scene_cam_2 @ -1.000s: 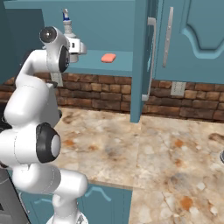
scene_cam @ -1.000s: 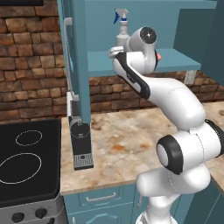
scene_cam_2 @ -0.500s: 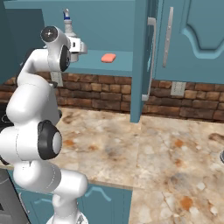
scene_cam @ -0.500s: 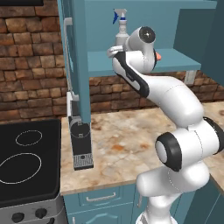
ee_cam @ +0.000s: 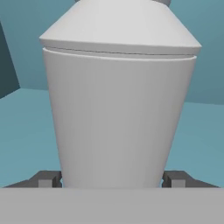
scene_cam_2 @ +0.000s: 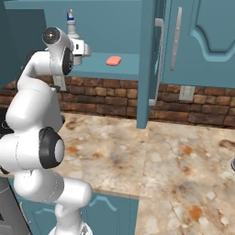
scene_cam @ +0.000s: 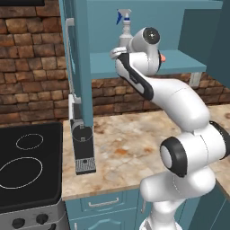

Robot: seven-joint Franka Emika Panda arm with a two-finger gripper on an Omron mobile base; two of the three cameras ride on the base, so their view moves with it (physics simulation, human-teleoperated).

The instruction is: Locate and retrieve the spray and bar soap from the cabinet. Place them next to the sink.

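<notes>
While the spray [ee_cam: 119, 100] is standing upright on the cabinet [scene_cam: 188, 60] shelf, its grey-white body is tapering downward. The gripper [ee_cam: 112, 178] is sitting spread, one fingertip [ee_cam: 46, 178] flanking each side.

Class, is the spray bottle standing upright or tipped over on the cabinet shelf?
Upright. The spray stands on the shelf with its blue nozzle on top; in the hand view its sides taper downward.

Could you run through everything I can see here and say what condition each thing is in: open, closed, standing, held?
cabinet: door swung open.
spray: upright on the shelf, between the fingertips.
bar soap: lying flat on the shelf, untouched.
gripper: fingertips either side of the spray's base; grip unclear.
stove: burners dark.
</notes>
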